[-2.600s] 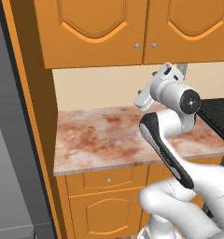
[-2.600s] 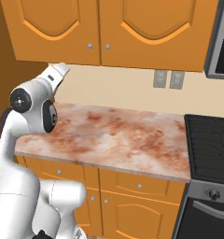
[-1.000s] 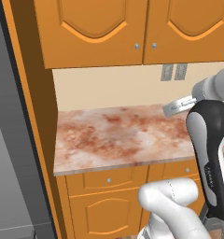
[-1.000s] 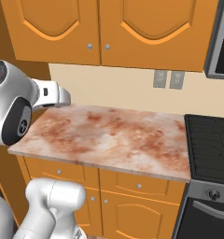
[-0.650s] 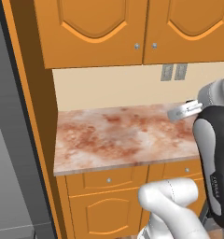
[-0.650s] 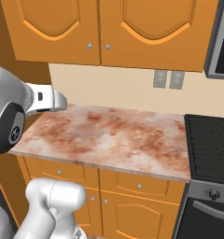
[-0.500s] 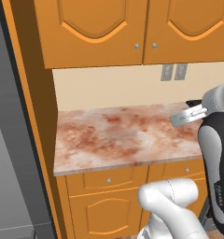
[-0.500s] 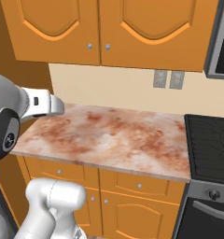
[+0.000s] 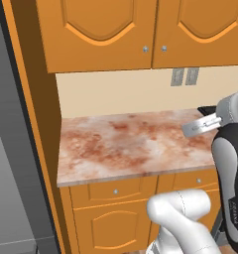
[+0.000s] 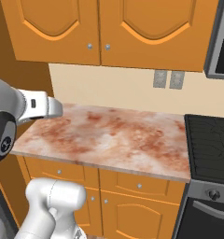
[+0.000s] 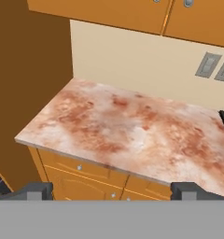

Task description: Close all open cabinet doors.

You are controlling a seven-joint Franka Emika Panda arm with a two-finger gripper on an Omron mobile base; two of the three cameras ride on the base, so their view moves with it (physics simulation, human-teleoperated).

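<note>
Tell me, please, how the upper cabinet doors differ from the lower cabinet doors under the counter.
The upper cabinet doors hang above the counter and look taller; the lower cabinet doors sit beneath a row of drawer fronts. The upper doors' arch dips at the panel's bottom, with knobs near their lower edge; the lower doors' arch rises at the panel's top. Both pairs are orange-brown wood, and both are shut.

Kitchen: mottled reddish marble countertop [image 9: 131, 144]; cream back wall [image 10: 109, 88] with two grey outlets [image 10: 169, 79]; orange lower cabinets [image 10: 132, 196]; black stove [image 10: 209, 140] at right; brown side panel [image 11: 25, 65] at left.
</note>
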